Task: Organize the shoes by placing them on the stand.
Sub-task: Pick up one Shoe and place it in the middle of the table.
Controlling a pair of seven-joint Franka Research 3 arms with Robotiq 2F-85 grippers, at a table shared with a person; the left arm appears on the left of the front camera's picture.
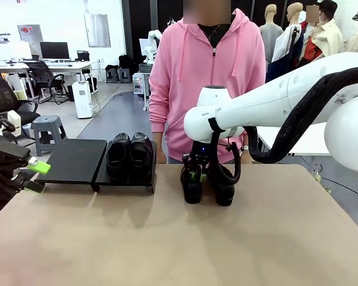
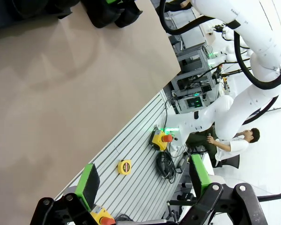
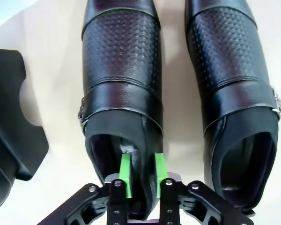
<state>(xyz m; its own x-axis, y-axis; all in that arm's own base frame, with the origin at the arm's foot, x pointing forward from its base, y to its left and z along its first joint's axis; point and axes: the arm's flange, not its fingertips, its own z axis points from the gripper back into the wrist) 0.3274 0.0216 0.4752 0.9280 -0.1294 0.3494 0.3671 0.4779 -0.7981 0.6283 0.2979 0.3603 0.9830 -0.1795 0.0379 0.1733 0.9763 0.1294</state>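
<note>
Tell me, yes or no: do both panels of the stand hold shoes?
No: on the stand the left panel is bare, while two shoes sit on the right panel.

On the white right arm (image 2: 234,16) small dark print reads about "RANK", the other letters are too small to read.

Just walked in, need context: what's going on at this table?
The right claw pinches the collar of one loafer, which stands with its mate on the table beside the stand. Two other loafers already sit on the stand's right panel. The left claw hangs open at the table's left edge. A person stands at the far side.
</note>
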